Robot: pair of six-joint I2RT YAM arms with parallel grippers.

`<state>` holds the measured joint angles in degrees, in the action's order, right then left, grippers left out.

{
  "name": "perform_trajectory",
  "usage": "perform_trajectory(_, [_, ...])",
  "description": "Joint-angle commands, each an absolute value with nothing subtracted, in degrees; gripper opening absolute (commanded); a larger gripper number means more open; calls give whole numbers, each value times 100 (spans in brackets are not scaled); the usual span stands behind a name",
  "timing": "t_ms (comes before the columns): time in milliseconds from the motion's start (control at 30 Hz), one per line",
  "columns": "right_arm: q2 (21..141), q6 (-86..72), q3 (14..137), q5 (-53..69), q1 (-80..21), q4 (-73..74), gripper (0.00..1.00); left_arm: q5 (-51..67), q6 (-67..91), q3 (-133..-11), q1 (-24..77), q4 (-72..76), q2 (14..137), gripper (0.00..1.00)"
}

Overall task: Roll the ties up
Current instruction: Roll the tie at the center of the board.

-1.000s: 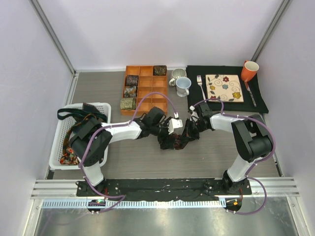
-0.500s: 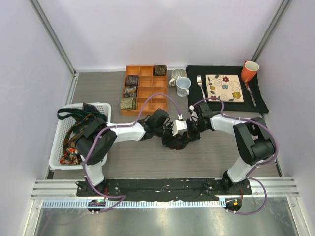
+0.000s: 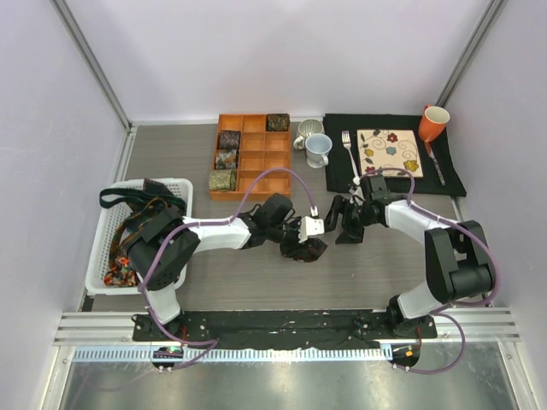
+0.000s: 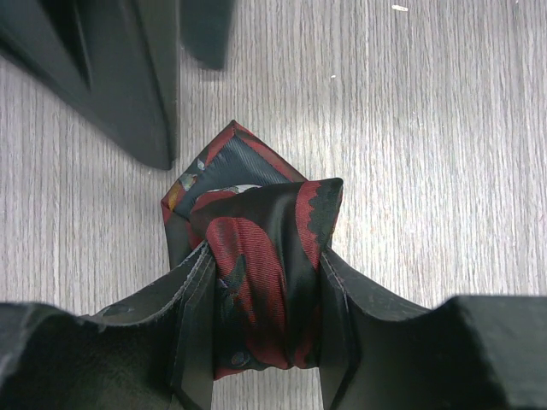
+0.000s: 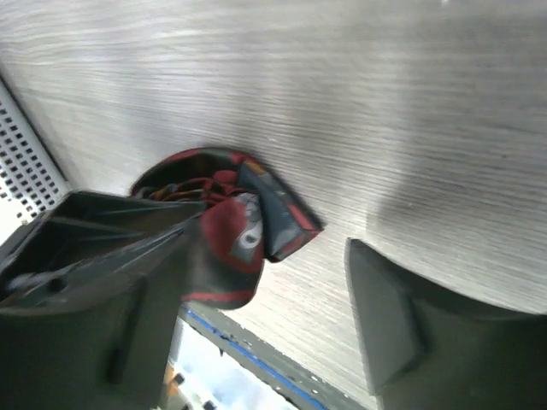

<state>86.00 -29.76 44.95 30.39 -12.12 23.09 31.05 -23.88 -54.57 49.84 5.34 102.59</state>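
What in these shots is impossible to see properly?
- Left wrist view: the rolled tie has its lower part wedged between the fingers of the left gripper, so its underside is hidden.
- Right wrist view: blurred; a finger of the right gripper covers part of that tie.
- Top view: the left arm overlaps the white basket, hiding some loose ties; the rolls in the orange tray are too small to show their patterns.

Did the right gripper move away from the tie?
Yes. The right gripper has let go of the tie and pulled back to the right, toward the black placemat.
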Motion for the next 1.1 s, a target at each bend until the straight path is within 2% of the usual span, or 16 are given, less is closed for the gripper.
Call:
perform_trajectory(0, [9025, -3076, 4193, 3190, -1230, 1891, 84, 2707, -2645, -5212, 5001, -123, 10476, 24])
perform_trajectory(233, [9413, -3595, 3614, 4050, -1230, 423, 84, 2751, -2663, -5203, 5001, -158, 10521, 24])
perform_trajectory(600, [9097, -4078, 2462, 4825, -1230, -1896, 79, 2804, -2575, -5168, 4975, -132, 10556, 23])
perform_trajectory(933, [9000, -4122, 2443, 4746, -1230, -2012, 79, 2926, -2514, -5177, 4913, -106, 10617, 24])
perform_trajectory(1033, [9044, -4104, 2452, 4737, -1230, -2039, 73, 2953, -2513, -5203, 4878, -106, 10635, 23])
perform_trajectory(1067, [9079, -4096, 2452, 4737, -1230, -2039, 65, 2953, -2505, -5212, 4869, -123, 10635, 24])
